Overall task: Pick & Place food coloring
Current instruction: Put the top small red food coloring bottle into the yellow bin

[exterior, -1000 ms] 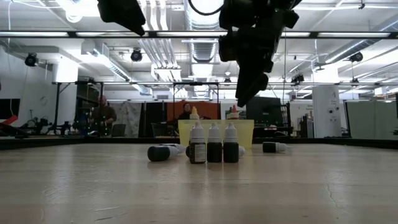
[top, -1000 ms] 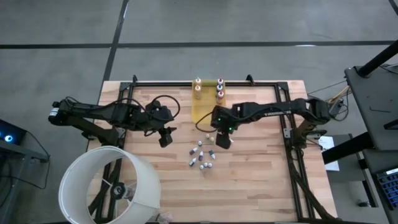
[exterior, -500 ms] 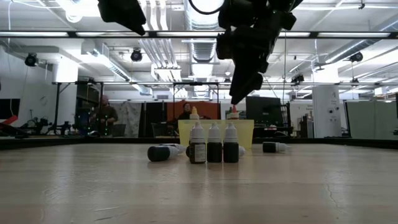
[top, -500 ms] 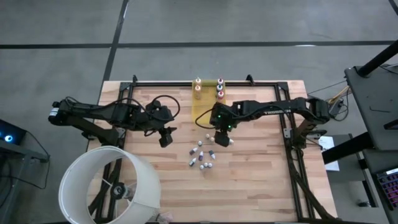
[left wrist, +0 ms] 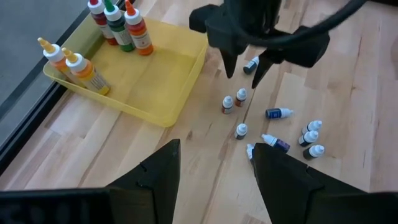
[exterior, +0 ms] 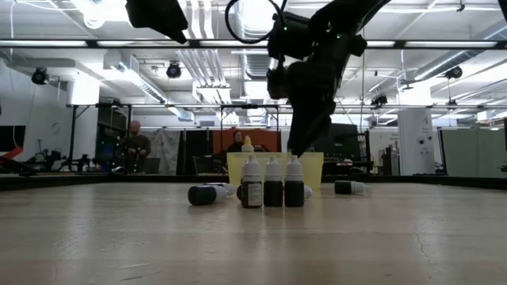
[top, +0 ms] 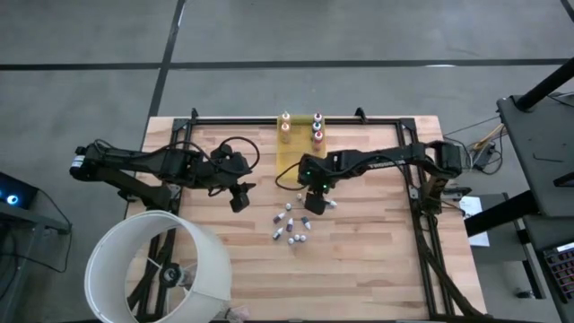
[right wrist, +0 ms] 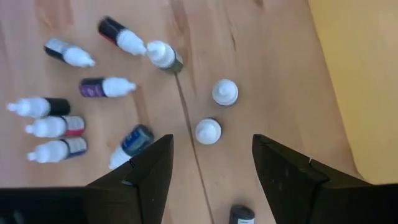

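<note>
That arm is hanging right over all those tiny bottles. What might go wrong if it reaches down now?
The right gripper hangs open above two upright white-capped bottles standing close together, so it might knock one over while closing on the other. Several bottles lie on their sides nearby; a nudge would probably roll them. The yellow tray sits just beside the cluster, so a swinging finger might bump its wall. The left gripper waits off to the side.
</note>
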Available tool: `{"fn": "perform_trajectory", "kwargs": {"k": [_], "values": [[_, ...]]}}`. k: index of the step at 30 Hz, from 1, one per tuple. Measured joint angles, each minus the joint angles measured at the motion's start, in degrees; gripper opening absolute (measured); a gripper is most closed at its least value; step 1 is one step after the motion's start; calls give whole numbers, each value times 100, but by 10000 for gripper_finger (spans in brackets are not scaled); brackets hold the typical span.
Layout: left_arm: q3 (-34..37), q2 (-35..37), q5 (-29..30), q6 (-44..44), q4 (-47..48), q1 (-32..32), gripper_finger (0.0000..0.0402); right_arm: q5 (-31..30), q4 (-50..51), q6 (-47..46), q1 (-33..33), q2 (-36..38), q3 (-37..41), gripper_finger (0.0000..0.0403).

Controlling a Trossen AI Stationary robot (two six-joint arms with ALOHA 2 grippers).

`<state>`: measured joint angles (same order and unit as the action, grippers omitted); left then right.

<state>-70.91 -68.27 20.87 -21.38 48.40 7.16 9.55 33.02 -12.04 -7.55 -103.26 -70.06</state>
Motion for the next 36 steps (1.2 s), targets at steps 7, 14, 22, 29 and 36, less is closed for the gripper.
{"fn": "perform_trajectory", "kwargs": {"k": [7, 14, 22, 29, 36], "values": [[0, 0, -3, -7, 2, 0, 172, 127, -15, -12, 8, -203, 0, 210], [0, 0, -19, -12, 0, 2, 172, 165, -58, 208, 26, -382, 0, 210], [0, 0, -19, -11, 2, 0, 172, 221, -309, 278, 42, -422, 0, 210], [0, 0, 8, -9, 2, 0, 172, 253, -386, 349, 48, -450, 0, 210], [0, 0, 8, -10, 2, 0, 172, 211, -383, 377, 70, -654, -26, 210]]}}
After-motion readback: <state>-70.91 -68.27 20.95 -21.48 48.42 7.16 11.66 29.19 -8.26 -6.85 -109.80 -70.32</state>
